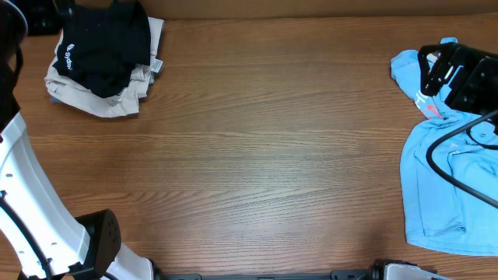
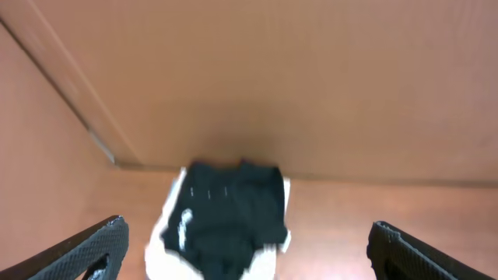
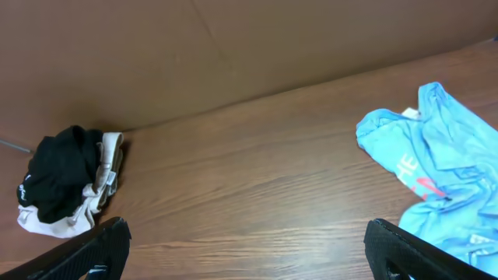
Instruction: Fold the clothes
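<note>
The clothes lie in two places. A black top with a small white logo (image 1: 105, 45) sits bunched on a beige piece (image 1: 105, 103) at the table's far left corner. A light-blue T-shirt (image 1: 447, 187) lies spread along the right edge. My left gripper (image 2: 247, 225) is open and empty, with the black and beige pile (image 2: 229, 214) just ahead of it, blurred. My right gripper (image 3: 247, 224) is also open and empty, hovering over the T-shirt's upper end (image 3: 436, 163) and facing across the table. From overhead it shows as a black body (image 1: 429, 71).
A wooden table (image 1: 264, 155) stretches between the two heaps. A brown wall (image 2: 296, 70) runs along the far edge behind the black pile. My left arm's white links (image 1: 31, 194) stand at the near left, and a black cable (image 1: 455, 167) lies over the T-shirt.
</note>
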You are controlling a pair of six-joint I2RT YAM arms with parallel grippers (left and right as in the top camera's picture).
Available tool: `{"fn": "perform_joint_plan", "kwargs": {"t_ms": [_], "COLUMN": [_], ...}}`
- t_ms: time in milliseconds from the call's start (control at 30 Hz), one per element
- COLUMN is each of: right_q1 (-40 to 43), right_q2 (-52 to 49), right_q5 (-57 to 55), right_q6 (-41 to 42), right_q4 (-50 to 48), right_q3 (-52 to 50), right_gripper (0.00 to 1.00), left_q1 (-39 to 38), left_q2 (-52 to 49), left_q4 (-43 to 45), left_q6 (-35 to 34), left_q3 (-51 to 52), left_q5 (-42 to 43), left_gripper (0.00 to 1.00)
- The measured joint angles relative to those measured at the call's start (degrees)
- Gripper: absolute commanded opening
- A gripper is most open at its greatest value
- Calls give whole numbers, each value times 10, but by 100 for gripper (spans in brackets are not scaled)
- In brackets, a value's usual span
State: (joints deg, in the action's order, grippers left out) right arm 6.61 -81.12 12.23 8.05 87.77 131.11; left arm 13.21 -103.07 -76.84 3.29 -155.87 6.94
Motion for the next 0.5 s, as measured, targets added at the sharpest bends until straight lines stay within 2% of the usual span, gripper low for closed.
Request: {"fn": "perform_joint_plan", "kwargs": {"t_ms": [167, 267, 400, 500], "right_q1": [0, -2, -25, -50], "right_q2": [-7, -7, 24, 87], "right_q5": [-3, -7, -19, -26], "right_q6": [-2, -3, -6, -6], "right_q4": [9, -25, -159, -308], "right_q3": [0, -11, -97, -238], "right_gripper": [100, 100, 100, 100], "left_q1": [0, 0, 0, 0], "left_q2": [0, 0, 0, 0], "left_q4": [-76, -108, -140, -152], "left_q6": [0, -1, -2, -2], "left_q3": [0, 0, 0, 0], "left_q5": [0, 0, 0, 0], "left_gripper": [100, 100, 100, 100]}}
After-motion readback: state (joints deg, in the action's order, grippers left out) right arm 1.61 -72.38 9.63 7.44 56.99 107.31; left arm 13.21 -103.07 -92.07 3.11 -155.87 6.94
